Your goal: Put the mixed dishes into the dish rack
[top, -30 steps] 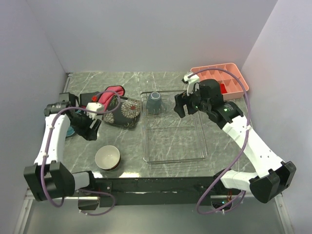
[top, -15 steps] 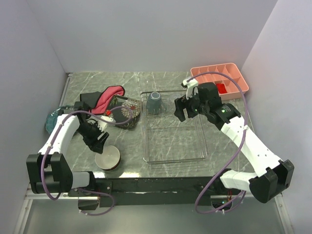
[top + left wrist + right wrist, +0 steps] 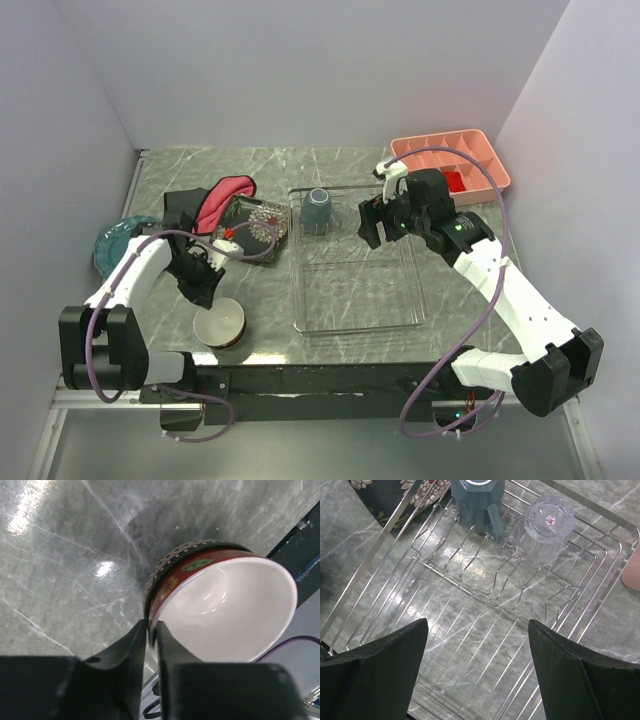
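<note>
Where left end effector (image 3: 151,628) grips bowl (image 3: 225,605) rim | contact hidden between fingers (image 3: 131,647)

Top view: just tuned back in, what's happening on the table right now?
The left gripper has pinched the rim of the cream-lined bowl at the near left of the table. The right gripper hangs open over the dish rack. The grey-blue mug already sits upside down in the rack's far end, beside a clear glass. The square flowered plate and blue plate wait outside, left of the rack.
</note>
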Controlling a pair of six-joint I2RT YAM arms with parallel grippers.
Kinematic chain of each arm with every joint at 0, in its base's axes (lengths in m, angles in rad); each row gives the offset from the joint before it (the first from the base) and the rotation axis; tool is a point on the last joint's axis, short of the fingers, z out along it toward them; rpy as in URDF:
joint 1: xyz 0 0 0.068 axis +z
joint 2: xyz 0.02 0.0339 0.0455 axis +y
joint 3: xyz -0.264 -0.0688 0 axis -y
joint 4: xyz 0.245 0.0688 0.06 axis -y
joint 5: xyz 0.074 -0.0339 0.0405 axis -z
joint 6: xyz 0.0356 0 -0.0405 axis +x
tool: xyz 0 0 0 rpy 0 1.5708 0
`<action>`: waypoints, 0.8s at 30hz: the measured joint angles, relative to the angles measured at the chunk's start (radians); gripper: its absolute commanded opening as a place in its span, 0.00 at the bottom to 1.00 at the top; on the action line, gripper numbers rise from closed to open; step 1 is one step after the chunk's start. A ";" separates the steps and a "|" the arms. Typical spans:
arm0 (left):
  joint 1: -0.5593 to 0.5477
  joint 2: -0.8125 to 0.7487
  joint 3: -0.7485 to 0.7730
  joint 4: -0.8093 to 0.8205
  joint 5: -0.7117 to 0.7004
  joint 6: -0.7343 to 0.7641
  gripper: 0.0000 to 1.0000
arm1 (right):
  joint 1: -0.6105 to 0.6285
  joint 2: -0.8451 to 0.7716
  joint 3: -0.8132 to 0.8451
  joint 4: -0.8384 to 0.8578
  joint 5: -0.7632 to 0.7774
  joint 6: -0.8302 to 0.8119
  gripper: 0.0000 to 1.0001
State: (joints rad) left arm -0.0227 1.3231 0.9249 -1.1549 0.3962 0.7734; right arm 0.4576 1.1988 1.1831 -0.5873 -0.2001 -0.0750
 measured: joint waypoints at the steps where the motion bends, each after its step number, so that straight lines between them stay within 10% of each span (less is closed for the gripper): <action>1: -0.002 -0.001 0.001 -0.002 0.000 -0.002 0.13 | 0.000 0.000 0.000 0.000 0.001 0.000 0.88; 24: -0.084 -0.050 0.549 -0.093 0.135 -0.024 0.01 | -0.076 -0.029 0.000 -0.006 0.115 0.048 0.88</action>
State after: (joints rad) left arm -0.1070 1.2728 1.4734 -1.2484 0.5312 0.7498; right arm 0.3820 1.1702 1.1831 -0.5938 -0.0849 -0.0265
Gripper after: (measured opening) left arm 0.117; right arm 0.883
